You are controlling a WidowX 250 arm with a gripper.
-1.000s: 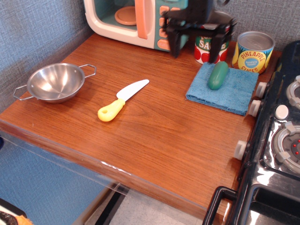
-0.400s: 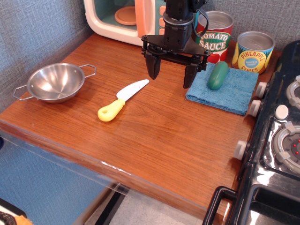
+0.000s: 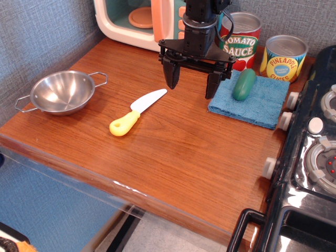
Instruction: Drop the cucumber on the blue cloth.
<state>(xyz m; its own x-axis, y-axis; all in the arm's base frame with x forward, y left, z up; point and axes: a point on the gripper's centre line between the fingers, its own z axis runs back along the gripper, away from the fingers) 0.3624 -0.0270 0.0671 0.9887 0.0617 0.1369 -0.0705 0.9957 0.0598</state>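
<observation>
Look at the cucumber (image 3: 244,84): it lies on the blue cloth (image 3: 251,100), toward the cloth's back edge, tilted slightly and resting free of any grasp. By that placement you can judge the drop as done. Your gripper (image 3: 193,85) hangs above the bare wooden counter (image 3: 173,157), just left of the cloth, with its two dark fingers spread wide and nothing between them; the right finger stands close to the cloth's left edge, and whether it touches the fabric you cannot tell.

Behind the cloth stand the tomato sauce can (image 3: 240,41) and the pineapple slices can (image 3: 283,57), close enough that a sweeping retreat could knock them. The yellow-handled knife (image 3: 137,112) and the steel bowl (image 3: 62,92) sit well apart to the left, out of the way. The toy microwave (image 3: 149,21) stands behind the arm.
</observation>
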